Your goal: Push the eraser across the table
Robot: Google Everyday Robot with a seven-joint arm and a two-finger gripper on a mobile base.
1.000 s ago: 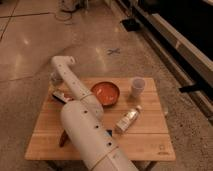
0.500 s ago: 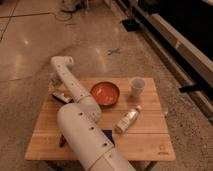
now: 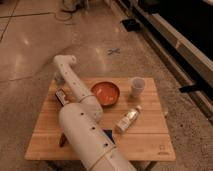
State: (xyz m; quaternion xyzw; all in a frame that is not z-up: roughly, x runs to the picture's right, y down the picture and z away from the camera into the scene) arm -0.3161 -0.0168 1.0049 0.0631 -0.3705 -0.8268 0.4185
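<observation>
Table: we see light wood.
Gripper: closed, at the far-left corner.
Eraser: just beside the gripper.

The plank-grained light wooden table bears an orange-red round bowl and a dark blue square block. The white-and-red, black-based oblong eraser lies near the pale gripper at the table's far-left edge.

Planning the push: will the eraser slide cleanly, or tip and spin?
The eraser lies flat and low on the table, so it probably slides rather than tips. Being oblong, it may swivel if it is pushed off-centre. The claw hangs at the table's far left corner, just beyond the eraser.
</observation>
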